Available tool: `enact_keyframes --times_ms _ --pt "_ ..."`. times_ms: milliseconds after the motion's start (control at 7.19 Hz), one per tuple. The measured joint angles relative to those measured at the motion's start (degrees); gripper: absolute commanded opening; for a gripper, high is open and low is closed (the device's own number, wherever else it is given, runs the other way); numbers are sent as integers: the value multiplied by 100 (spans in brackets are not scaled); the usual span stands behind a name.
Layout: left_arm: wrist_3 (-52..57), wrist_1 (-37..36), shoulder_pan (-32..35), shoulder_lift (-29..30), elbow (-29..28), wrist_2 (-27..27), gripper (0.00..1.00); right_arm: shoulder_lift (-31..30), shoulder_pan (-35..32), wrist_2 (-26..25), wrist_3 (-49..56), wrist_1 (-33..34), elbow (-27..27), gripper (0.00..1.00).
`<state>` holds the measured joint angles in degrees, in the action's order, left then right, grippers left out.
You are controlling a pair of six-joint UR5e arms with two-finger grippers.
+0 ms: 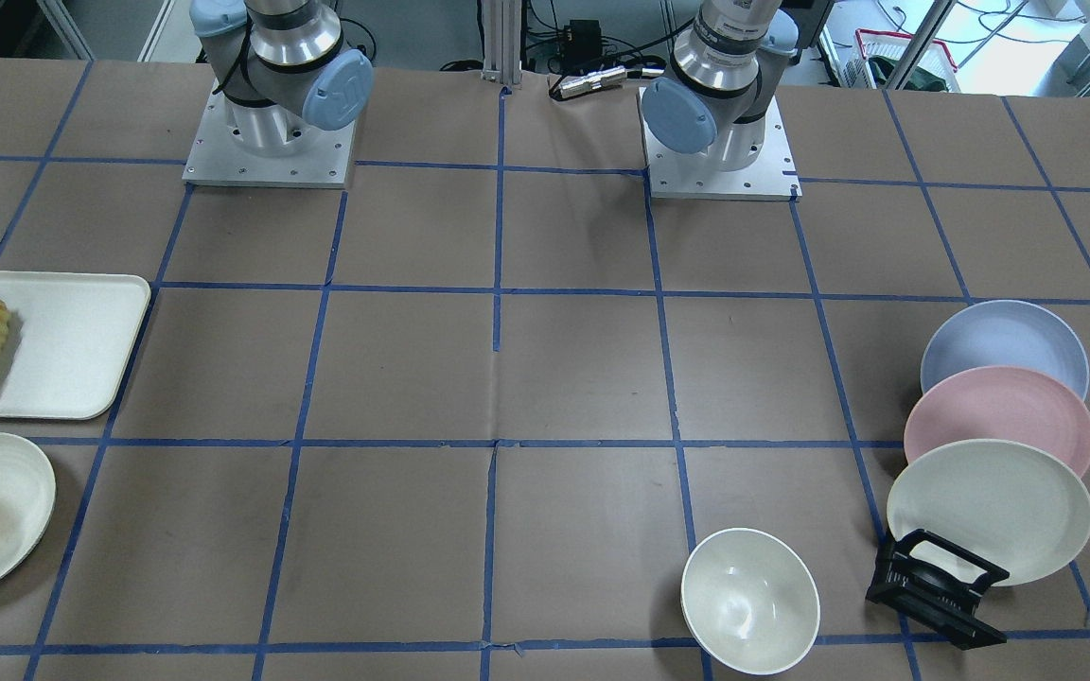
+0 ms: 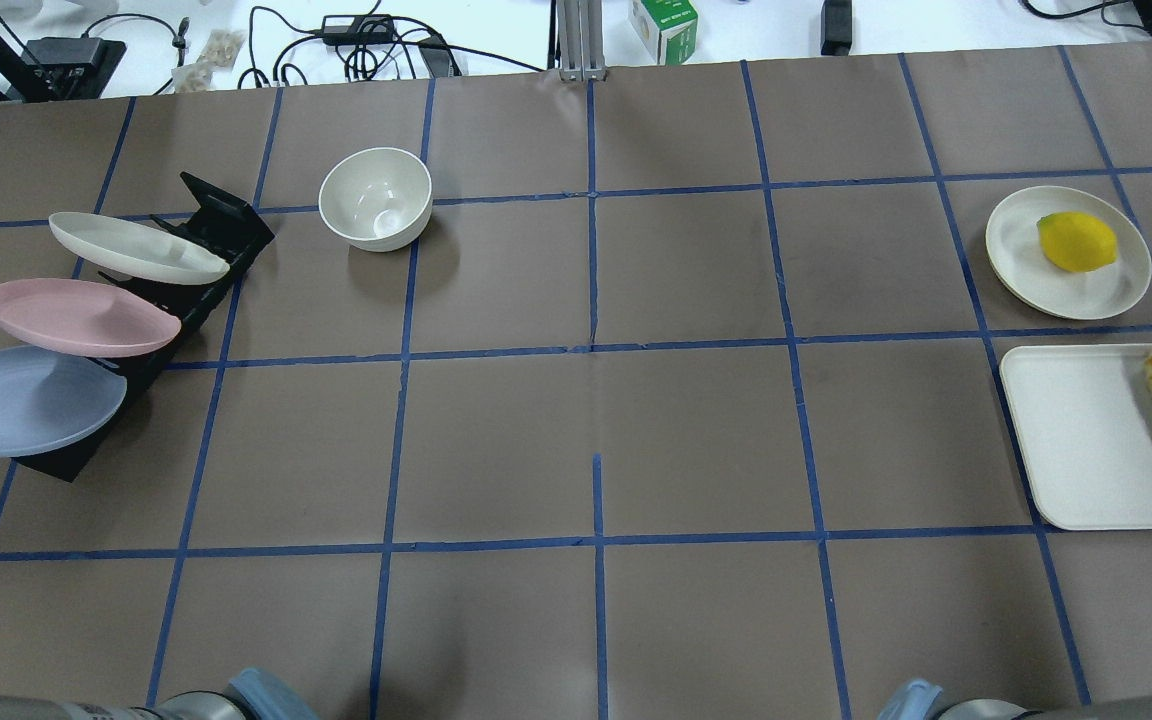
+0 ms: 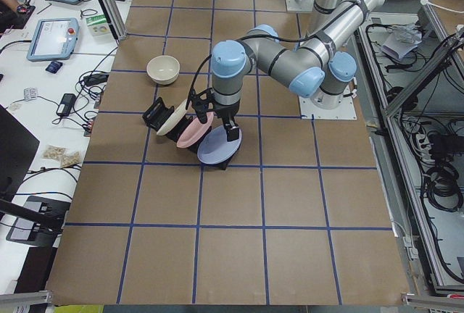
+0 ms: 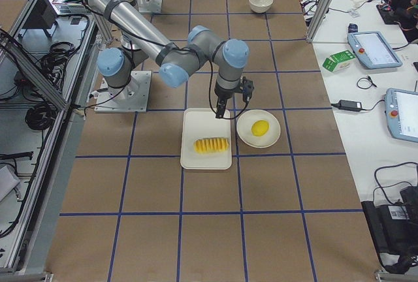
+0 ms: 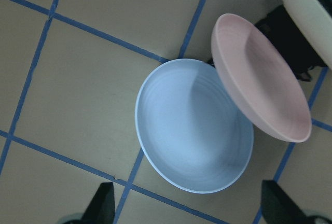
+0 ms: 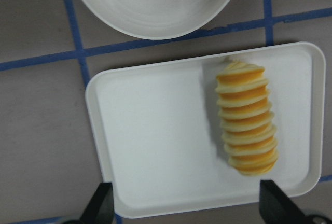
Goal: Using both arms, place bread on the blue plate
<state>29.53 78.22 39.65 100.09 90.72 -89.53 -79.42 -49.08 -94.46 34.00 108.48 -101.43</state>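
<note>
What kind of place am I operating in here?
Most likely a robotics lab: a left arm and right arm bolted to a table gridded with blue tape, with a control tablet and loose cables on side benches.

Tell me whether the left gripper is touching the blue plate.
Apart. The left wrist view shows table between the blue plate and both fingers of the left gripper.
</note>
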Motion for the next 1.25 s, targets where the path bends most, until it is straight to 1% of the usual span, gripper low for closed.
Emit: enact_keyframes --times_ms 139,278,557,974,1252 --pt "148 -239 -65 247 4 88 100 225 225 -22 393 376 -77 100" --pt "248 -457 -93 493 4 206 100 399 373 -23 698 550 -114 100" --pt "323 -650 -104 914 -4 577 100 662 483 -13 1092 791 -239 100" --pt "357 -712 -110 1263 6 960 100 860 564 -23 1348 1369 -480 100" --pt "350 -642 -117 1341 26 972 100 1058 663 -19 1454 1511 -568 100"
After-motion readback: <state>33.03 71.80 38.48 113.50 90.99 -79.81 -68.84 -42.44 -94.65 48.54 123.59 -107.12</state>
